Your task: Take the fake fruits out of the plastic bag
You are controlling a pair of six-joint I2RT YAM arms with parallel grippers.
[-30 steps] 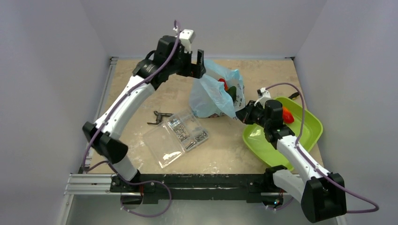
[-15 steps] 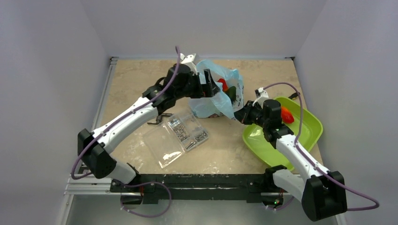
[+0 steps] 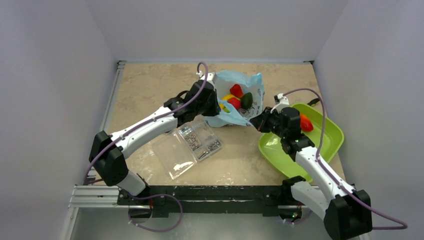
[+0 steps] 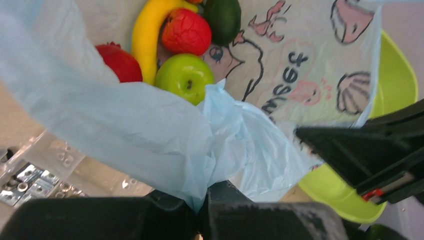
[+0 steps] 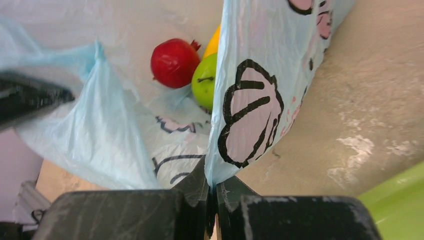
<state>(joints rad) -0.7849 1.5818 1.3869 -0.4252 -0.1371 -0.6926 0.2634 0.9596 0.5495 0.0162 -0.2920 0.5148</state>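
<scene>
Table (image 3: 150, 95): one bag (image 4: 125, 125), one banana (image 4: 145, 35), one apple (image 4: 184, 75)

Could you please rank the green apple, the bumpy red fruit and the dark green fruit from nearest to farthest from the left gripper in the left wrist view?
1. Green apple: nearest, just past the plastic bag fold pinched in the left gripper.
2. Bumpy red fruit: directly behind the apple.
3. Dark green fruit: farthest, at the top edge, right of the red one.
</scene>
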